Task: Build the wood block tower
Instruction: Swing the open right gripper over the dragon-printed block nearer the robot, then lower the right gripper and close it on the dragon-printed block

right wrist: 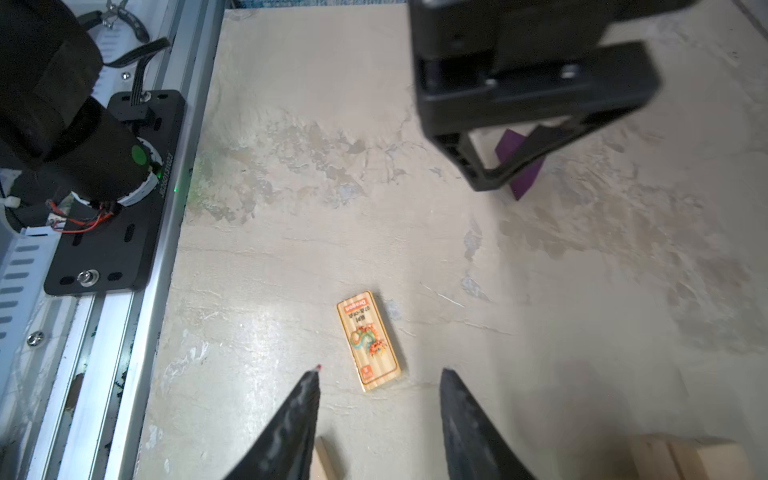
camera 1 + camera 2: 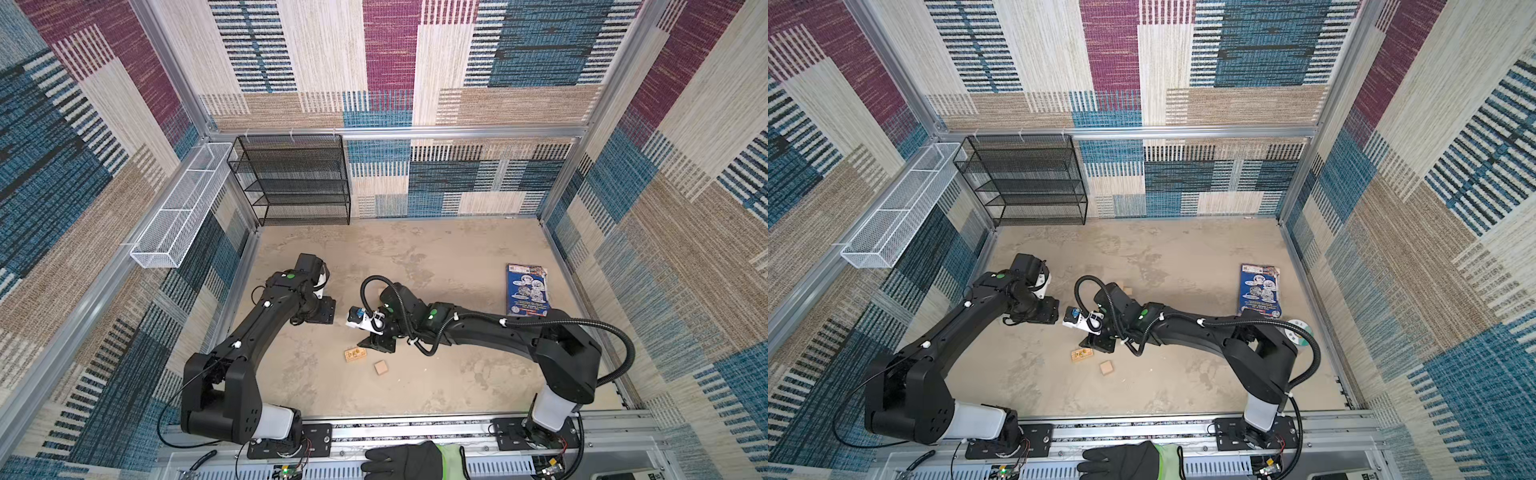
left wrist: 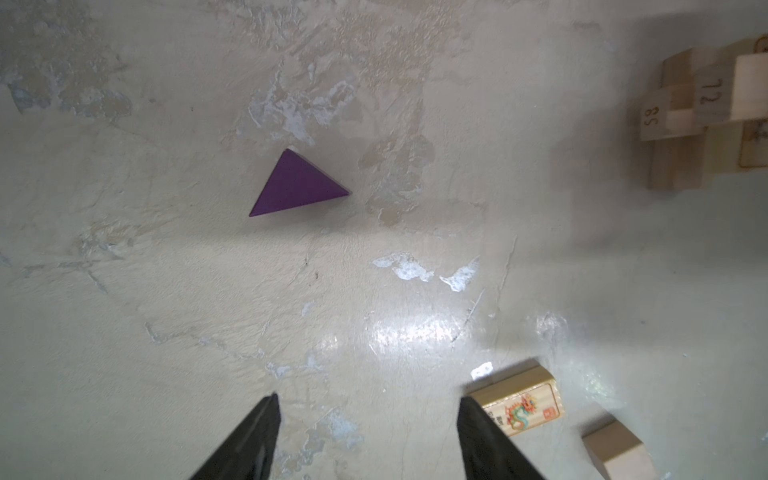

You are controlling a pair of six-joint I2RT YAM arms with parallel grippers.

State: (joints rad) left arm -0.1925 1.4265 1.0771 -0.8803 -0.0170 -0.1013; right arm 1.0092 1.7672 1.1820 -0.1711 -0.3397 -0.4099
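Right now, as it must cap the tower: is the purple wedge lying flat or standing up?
Lying flat: the purple wedge shows its whole triangular face upward, resting on the table.

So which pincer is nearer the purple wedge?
Left. The left pincer hovers just short of the purple wedge; the right pincer sits farther off, by the printed block.

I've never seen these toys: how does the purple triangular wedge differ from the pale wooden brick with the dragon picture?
The purple triangular wedge is plain purple; the pale wooden brick with the dragon picture is tan with colourful print. The wedge has three corners, the brick four. Both lie flat on the table.
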